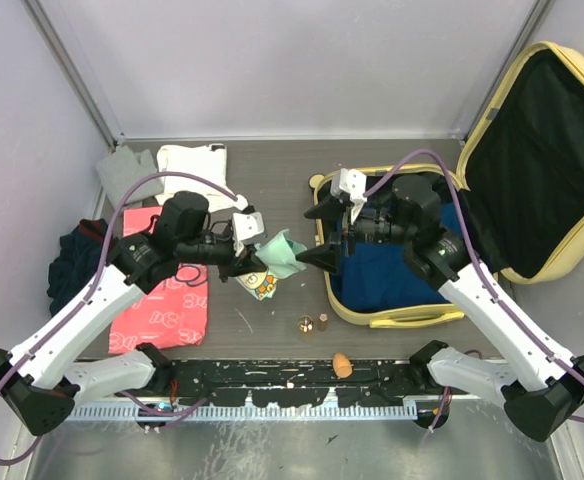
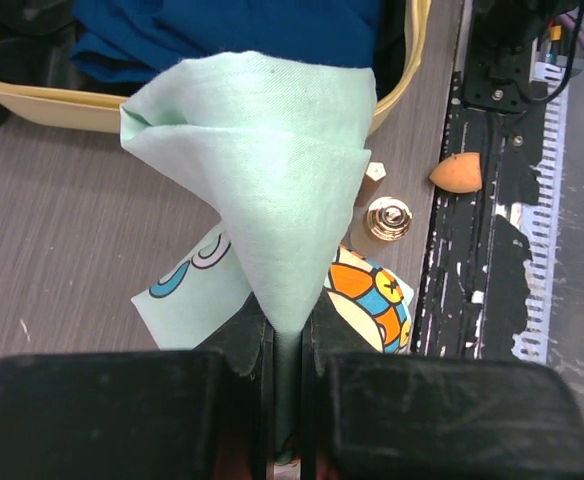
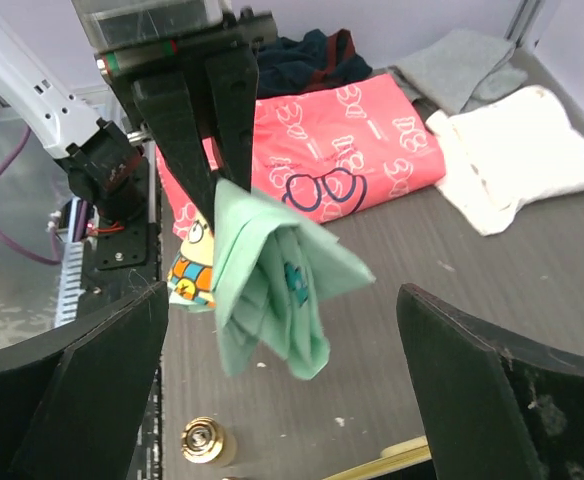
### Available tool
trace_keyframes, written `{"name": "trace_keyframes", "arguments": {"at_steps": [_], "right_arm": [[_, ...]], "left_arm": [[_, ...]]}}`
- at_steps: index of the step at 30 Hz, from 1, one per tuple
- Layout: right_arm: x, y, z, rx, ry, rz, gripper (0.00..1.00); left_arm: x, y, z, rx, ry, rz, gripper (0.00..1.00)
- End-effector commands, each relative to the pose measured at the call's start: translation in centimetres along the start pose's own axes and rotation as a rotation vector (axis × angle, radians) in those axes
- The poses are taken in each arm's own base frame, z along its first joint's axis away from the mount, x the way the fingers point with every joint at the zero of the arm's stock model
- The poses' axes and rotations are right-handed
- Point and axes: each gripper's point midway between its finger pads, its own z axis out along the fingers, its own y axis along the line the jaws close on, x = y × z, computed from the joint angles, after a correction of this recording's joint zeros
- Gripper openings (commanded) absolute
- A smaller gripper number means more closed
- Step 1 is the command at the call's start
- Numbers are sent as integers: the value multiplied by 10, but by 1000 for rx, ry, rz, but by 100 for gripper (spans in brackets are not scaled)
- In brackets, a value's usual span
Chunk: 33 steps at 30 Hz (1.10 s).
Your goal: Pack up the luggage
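The pale yellow luggage (image 1: 392,316) lies open at the right, its black-lined lid (image 1: 542,150) raised, a blue garment (image 1: 392,270) inside. My left gripper (image 1: 250,262) is shut on a folded mint-green cloth with a cartoon print (image 1: 277,258) and holds it off the table just left of the luggage; the cloth fills the left wrist view (image 2: 272,180) and hangs in the right wrist view (image 3: 272,280). My right gripper (image 1: 322,235) is open and empty at the luggage's left rim, facing the cloth.
A pink printed garment (image 1: 167,300), a dark bundle (image 1: 77,262), a grey cloth (image 1: 127,172) and a white cloth (image 1: 197,165) lie at the left. Two small brass cylinders (image 1: 305,325) and an orange sponge (image 1: 342,365) sit near the front edge.
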Motion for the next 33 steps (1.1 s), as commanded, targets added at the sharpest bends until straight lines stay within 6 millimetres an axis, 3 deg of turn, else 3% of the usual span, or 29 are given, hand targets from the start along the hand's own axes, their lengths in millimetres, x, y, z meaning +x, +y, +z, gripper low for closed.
{"name": "trace_keyframes", "arguments": {"at_steps": [1,9,16,20,23,24,26,28,29,31,33], "right_arm": [[-39,8,-1,-60,-51,-152,100],[-35,46,20,-201,-39,-7,100],[-4,7,25,6,44,-36,100],[8,6,25,18,74,-8,89],[13,-1,25,66,93,40,95],[12,1,25,54,88,44,89],[6,10,24,10,71,39,49],[-2,17,22,-14,51,44,15],[-4,17,21,-7,46,57,4],[-10,11,16,39,33,106,1],[-12,-3,7,88,26,172,1]], "left_arm": [[-30,-13,-6,87,-82,54,0],[-54,-11,-1,123,-123,65,0],[-61,-26,-5,177,-156,110,0],[-59,-28,-5,189,-152,132,0],[-62,-29,-6,191,-159,162,0],[-62,-30,-5,194,-158,167,0],[-62,-29,-3,196,-154,166,0],[-61,-23,-1,170,-145,149,0],[-60,-17,2,140,-137,126,3],[-61,-5,4,85,-132,78,19],[-62,10,4,35,-138,0,50]]}}
